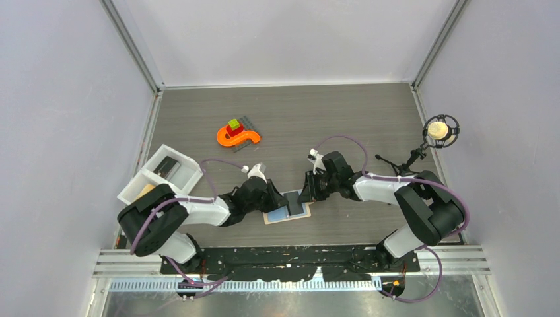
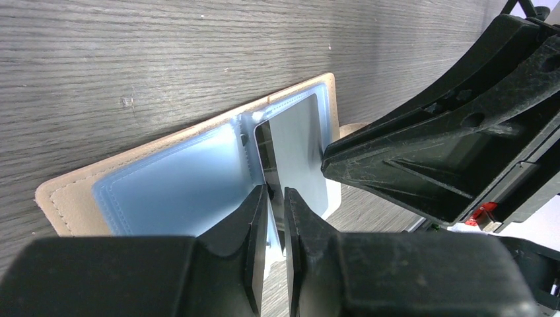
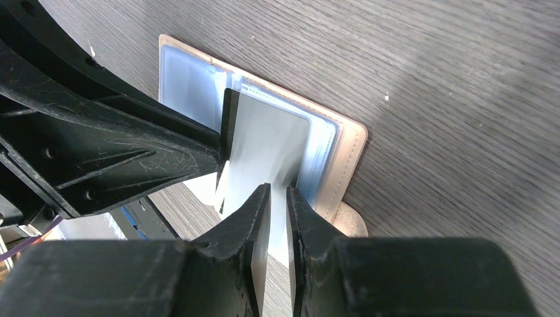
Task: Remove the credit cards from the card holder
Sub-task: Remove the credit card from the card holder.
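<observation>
– Progress?

– Partway, at a guess. Start nearest the arm bases: find the card holder (image 1: 279, 216) lying open on the table (image 1: 356, 125), pale blue faces up, snap tab poking out at one side.

– And the grip?

– Look at the left pincer (image 2: 275, 198): all but closed, only a sliver of gap, apparently nipping the bare dark edge of a credit card (image 2: 265, 155) standing upright in a raised inner leaf (image 2: 300, 142). Then check the right pincer (image 3: 277, 195): just as narrow, clamped on that same leaf from the other side, seemingly to steady it.

– Out yet?

– No. Seems to be only a thin strip free of the sleeve, with the bulk sheathed and showing grey through the plastic. Cannot tell about further cards in the flat pockets; none visible.

– Anything finished?

– Look farther back on the left: spot the white tray (image 1: 193, 177) holding a dark flat piece (image 1: 167, 165) in one compartment and a yellowish piece (image 1: 146, 190) in the other. Probably cards already taken out, though too small to confirm.

– Beyond that?

– Ignore the orange S-shaped toy (image 1: 238, 137), well apart toward the far middle.

– Remaining?

– Slide the credit card fully clear of the leaf, keep the holder pinned meanwhile, then carry it over to the tray. Likely the last one, judging by the bare pockets.
</observation>
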